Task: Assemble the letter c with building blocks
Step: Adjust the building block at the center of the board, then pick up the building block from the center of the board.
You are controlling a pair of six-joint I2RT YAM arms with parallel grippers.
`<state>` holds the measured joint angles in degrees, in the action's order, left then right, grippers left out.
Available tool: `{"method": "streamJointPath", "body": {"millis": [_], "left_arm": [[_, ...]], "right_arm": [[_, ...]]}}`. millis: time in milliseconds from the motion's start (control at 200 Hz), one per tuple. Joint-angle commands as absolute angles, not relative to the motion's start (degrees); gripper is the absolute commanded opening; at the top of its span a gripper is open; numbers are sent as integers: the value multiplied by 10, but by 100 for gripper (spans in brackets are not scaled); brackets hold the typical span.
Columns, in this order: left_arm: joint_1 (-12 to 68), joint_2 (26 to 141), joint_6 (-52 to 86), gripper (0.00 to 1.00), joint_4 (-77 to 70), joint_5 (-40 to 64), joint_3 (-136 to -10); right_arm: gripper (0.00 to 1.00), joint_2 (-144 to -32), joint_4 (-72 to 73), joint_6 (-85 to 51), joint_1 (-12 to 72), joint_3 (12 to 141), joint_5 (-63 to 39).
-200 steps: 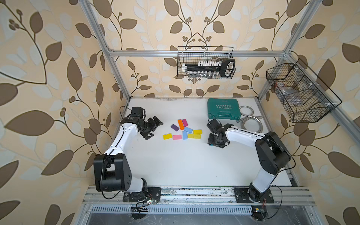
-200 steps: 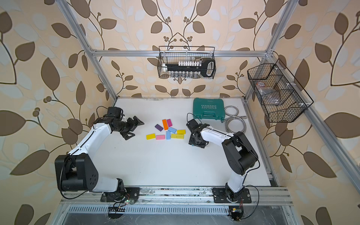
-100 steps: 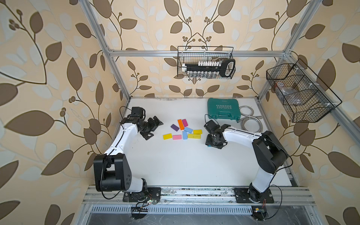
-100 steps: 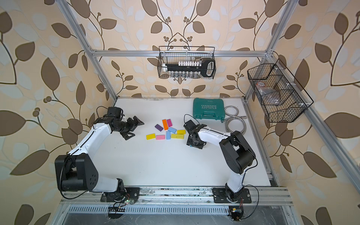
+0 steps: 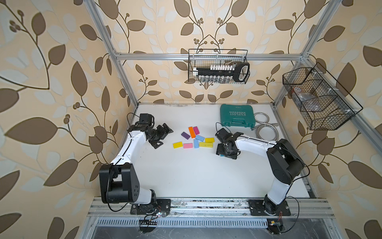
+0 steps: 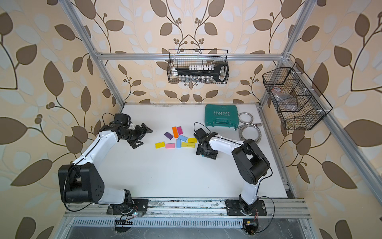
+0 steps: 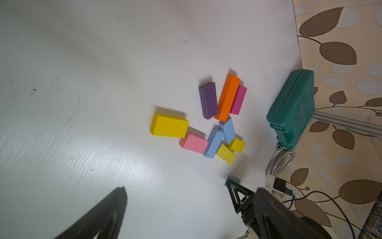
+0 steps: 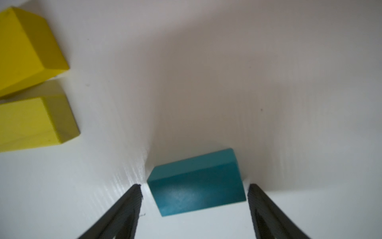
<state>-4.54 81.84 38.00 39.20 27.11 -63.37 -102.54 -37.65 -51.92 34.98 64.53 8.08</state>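
Observation:
Building blocks lie clustered mid-table: yellow (image 5: 178, 144), pink (image 5: 188, 145), light blue (image 5: 199, 138), a long yellow bar (image 5: 205, 144), purple (image 5: 185, 135), orange (image 5: 191, 132) and magenta (image 5: 196, 130). A teal block (image 8: 196, 182) rests on the table apart from them, to their right. My right gripper (image 8: 194, 187) straddles it, open, with a gap at each fingertip (image 8: 136, 192). From above the right gripper (image 5: 226, 150) hides most of the teal block (image 5: 221, 155). My left gripper (image 5: 163, 137) hovers wide open and empty, left of the cluster.
A green tool case (image 5: 237, 115) stands at the back right beside a coiled metal hose (image 5: 263, 129). Wire baskets hang on the back wall (image 5: 218, 66) and the right wall (image 5: 316, 99). Bare white table (image 5: 196, 175) stretches in front of the blocks.
My right gripper has shifted slightly left toward the cluster and its jaws have spread apart around the teal block. The left arm has not moved.

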Motion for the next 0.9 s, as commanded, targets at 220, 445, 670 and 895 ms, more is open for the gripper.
{"method": "streamJointPath", "body": {"millis": [220, 445, 670, 895], "left_arm": [[-44, 806, 375, 99, 389, 283, -638], [-44, 822, 370, 99, 390, 278, -652], [-44, 855, 368, 99, 386, 284, -667], [-44, 867, 364, 99, 386, 290, -677]], "right_arm": [[83, -1003, -448, -427, 357, 769, 132], [85, -1123, -464, -392, 362, 900, 116], [86, -1233, -492, -349, 372, 1009, 119], [85, -1295, -510, -332, 374, 1073, 129]]}}
